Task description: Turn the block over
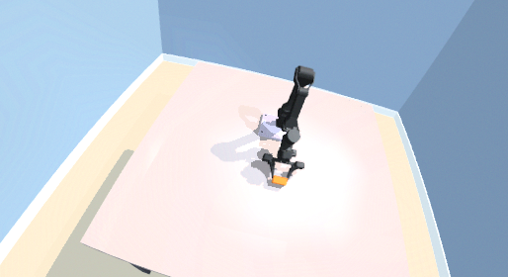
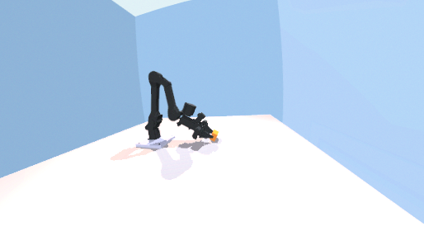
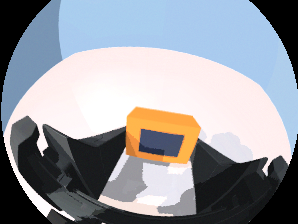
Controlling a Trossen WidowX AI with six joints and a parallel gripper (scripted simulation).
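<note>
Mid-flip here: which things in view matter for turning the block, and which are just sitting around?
Part of the job:
- Orange block, held in the end effector, dark marked face toward the wrist camera
- Table, where it must end up resting

Just lying about:
- Pale mount at the arm's foot
- Grey shadow of the table on the floor, along its left and near edges

The block point(image 3: 161, 136) is bright orange, with a dark navy rectangle on the face turned to the wrist camera. The arm point(image 1: 293, 111) and its gripper point(image 1: 283, 172) are matte black. The table point(image 1: 198, 198) is pale pink fading to near white at its centre, with soft grey shadows. The floor point(image 1: 124, 114) is light tan, and the walls point(image 2: 330, 74) are plain blue in several shades.
</note>
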